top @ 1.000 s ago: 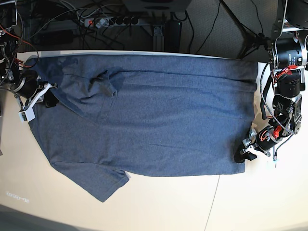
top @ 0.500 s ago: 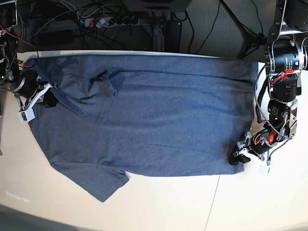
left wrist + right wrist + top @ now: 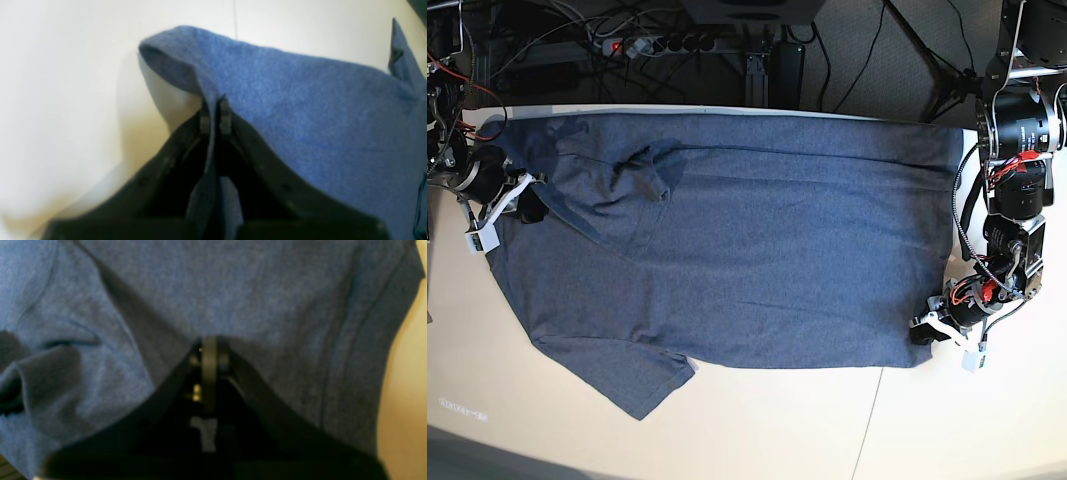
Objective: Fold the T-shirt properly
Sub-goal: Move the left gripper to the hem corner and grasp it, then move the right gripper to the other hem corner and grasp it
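— T-shirt point(image 3: 727, 250) first: where does it lie?

— Spread flat across the pale desk point(image 3: 777, 430), blue-grey side up, filling most of the base view. One short sleeve point(image 3: 642, 385) sticks out along the near edge, and the cloth is rumpled into folds at the far corner on that view's left.

— And the left end effector point(image 3: 215, 111)?

— Down at the shirt's near corner, on the base view's right. Its wrist camera shows the two fingertips point(image 3: 225, 115) pressed together with a pinch of blue fabric between them, and the hem rises off the desk in a small hump just beyond the tips. So it is clenched on the T-shirt.

— The right end effector point(image 3: 209, 353)?

— At the opposite edge of the shirt, on the base view's left. Its jaws are closed tight over the cloth, but the wrist view is too blurred to say whether any fabric is caught between them.
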Robot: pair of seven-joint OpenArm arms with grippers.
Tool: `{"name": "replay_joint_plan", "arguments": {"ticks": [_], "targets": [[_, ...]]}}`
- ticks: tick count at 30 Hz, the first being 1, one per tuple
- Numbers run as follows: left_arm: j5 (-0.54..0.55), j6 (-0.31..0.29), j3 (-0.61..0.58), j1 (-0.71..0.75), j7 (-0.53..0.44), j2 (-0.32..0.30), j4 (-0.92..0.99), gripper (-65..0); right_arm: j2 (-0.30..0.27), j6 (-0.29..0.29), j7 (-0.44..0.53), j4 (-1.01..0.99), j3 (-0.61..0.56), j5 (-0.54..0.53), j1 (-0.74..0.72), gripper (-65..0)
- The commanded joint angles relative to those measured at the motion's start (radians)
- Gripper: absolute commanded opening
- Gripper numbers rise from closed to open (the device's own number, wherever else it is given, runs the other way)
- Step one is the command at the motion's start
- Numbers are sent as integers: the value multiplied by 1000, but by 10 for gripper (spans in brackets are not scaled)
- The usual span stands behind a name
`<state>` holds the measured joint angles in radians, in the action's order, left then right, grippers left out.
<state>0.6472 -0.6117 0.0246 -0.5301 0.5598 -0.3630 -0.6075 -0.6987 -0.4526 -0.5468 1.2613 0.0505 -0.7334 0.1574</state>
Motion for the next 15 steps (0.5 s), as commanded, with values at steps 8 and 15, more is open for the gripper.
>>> {"name": "replay_joint_plan", "arguments": {"ticks": [8,15], "targets": [[-29,-6,1,-29,-18,-11,-13,-650,-21,-76,-55,53,34,7,-47,-650],[-43,-6,1,-29,-9,-11,-13,-650,-22,-76,-59,176,212,-11,-66,-650]]}}
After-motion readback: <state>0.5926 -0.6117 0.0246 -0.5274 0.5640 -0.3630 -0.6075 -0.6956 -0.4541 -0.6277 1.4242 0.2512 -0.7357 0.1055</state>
